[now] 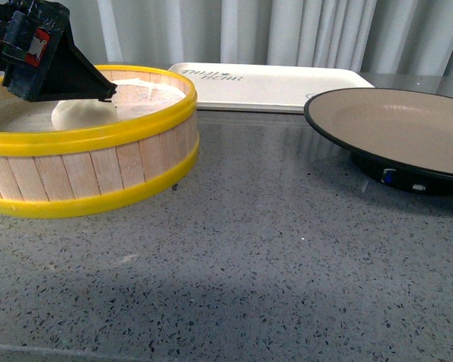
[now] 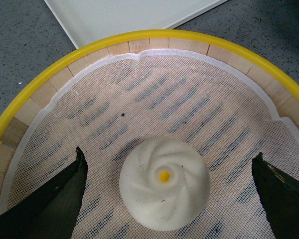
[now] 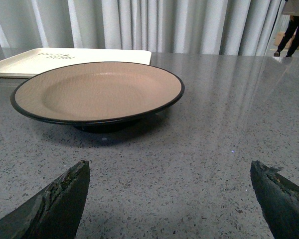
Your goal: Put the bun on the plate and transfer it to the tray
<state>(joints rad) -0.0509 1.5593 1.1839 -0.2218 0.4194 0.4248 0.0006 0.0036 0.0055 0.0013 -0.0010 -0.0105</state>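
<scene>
The bun [image 2: 164,182], white with a swirled top and a yellow dot, lies on the mesh liner inside the yellow-rimmed steamer basket [image 2: 199,39]. In the front view the bun [image 1: 79,113] shows just over the basket rim. My left gripper [image 2: 168,167] is open above the basket, one finger on each side of the bun, not touching it; it also shows in the front view [image 1: 109,92]. The plate [image 1: 396,124] stands empty at the right, also in the right wrist view [image 3: 97,89]. My right gripper [image 3: 169,172] is open and empty over the table, short of the plate. The tray [image 1: 272,83] lies behind.
The steamer basket [image 1: 90,162] stands at the front left of the grey speckled table [image 1: 249,256]. Pale curtains hang behind the table. A person's legs [image 3: 291,30] show far off in the right wrist view.
</scene>
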